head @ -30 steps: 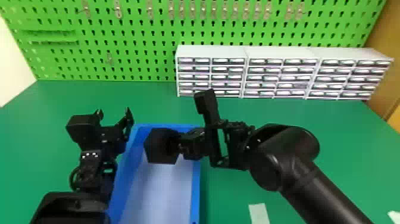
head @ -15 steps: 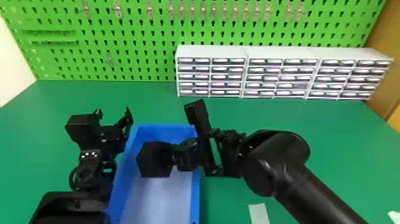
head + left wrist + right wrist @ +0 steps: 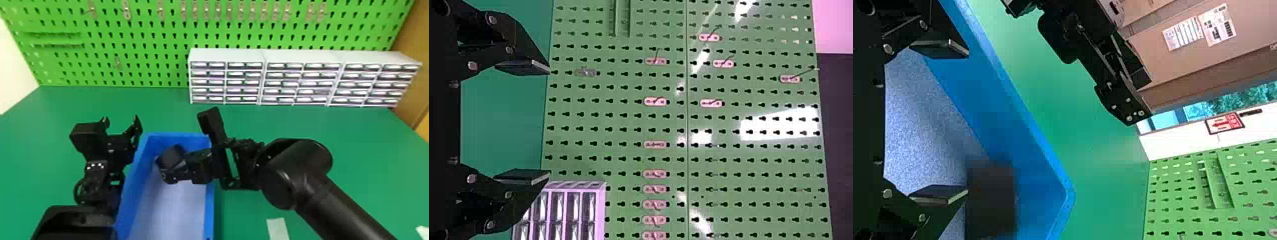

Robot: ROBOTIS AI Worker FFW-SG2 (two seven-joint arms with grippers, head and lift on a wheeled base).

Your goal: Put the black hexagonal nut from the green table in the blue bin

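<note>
Right wrist view: my claw is wide open over the blue bin, prolly so the nut lands inside.

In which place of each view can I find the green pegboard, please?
Head view: the green pegboard stands behind the drawer units.
Left wrist view: it is beyond the left gripper.
Right wrist view: it rises past the table's far edge, near the red sign.
Shared landmark: the green table, meeting the board's lower edge.

Smooth, glossy blue plastic on the bin's rim.
</note>
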